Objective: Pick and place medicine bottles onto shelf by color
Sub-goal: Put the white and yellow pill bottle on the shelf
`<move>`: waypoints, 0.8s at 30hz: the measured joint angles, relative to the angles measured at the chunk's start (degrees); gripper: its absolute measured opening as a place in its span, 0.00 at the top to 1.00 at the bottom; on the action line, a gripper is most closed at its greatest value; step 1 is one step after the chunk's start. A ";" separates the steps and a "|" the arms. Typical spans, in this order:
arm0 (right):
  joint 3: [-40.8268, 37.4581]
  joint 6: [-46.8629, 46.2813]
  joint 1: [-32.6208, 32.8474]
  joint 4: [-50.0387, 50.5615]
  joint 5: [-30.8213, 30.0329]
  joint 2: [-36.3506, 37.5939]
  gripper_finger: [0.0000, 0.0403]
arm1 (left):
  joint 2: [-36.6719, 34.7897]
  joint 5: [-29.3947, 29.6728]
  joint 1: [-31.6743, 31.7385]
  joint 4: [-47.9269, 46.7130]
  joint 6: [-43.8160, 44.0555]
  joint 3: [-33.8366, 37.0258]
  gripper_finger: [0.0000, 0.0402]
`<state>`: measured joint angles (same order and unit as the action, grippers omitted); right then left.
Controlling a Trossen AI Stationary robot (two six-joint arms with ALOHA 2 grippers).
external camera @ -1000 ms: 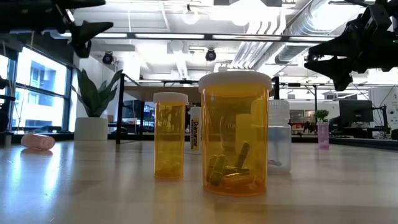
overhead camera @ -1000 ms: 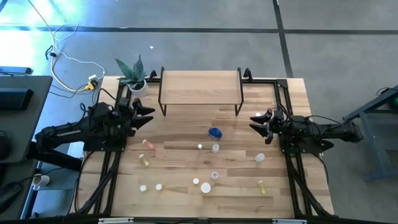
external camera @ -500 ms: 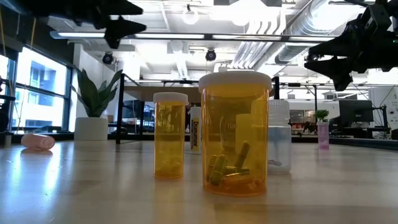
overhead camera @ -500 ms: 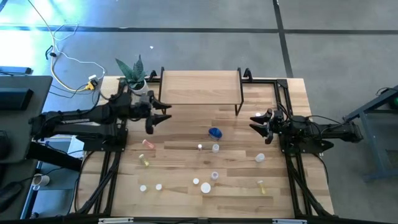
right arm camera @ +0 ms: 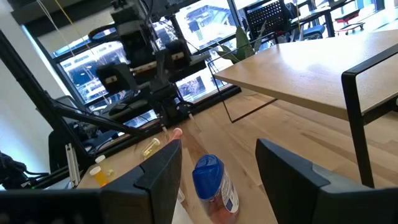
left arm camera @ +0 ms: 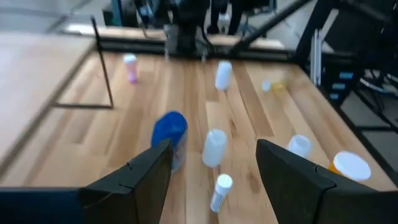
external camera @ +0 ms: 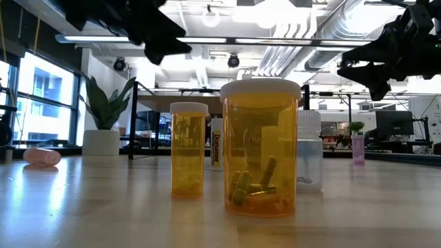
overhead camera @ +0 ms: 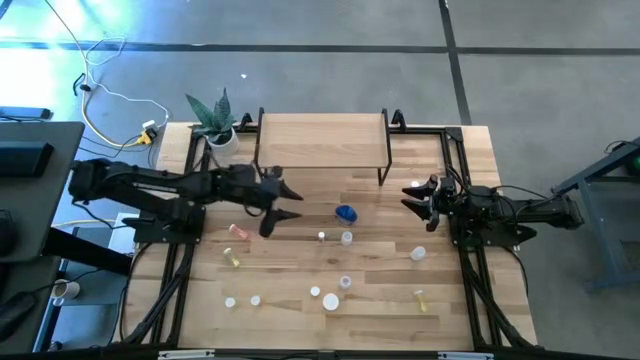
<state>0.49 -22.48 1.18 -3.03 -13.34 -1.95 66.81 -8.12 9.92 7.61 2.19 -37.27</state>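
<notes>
Blue bottle, one; shelf, one.

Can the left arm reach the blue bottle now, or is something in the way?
Probably yes. The left tool is open and empty, beside the blue bottle, with only bare table between them.

Open left hand hovers over the tabletop; blue bottle at eleven o'clock, white bottle at twelve.
</notes>
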 joint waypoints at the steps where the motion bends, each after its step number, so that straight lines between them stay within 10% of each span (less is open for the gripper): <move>1: -0.01 0.00 0.00 -0.02 0.00 0.00 0.51 | 1.38 0.01 -0.39 -0.01 0.02 -0.50 0.45; 24: 0.00 0.00 0.01 -0.02 0.00 -0.01 0.51 | 22.51 1.29 -4.14 7.18 -2.85 -6.17 0.45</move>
<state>0.49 -22.48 1.19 -3.05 -13.34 -1.96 89.32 -6.83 5.78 14.79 -0.67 -43.44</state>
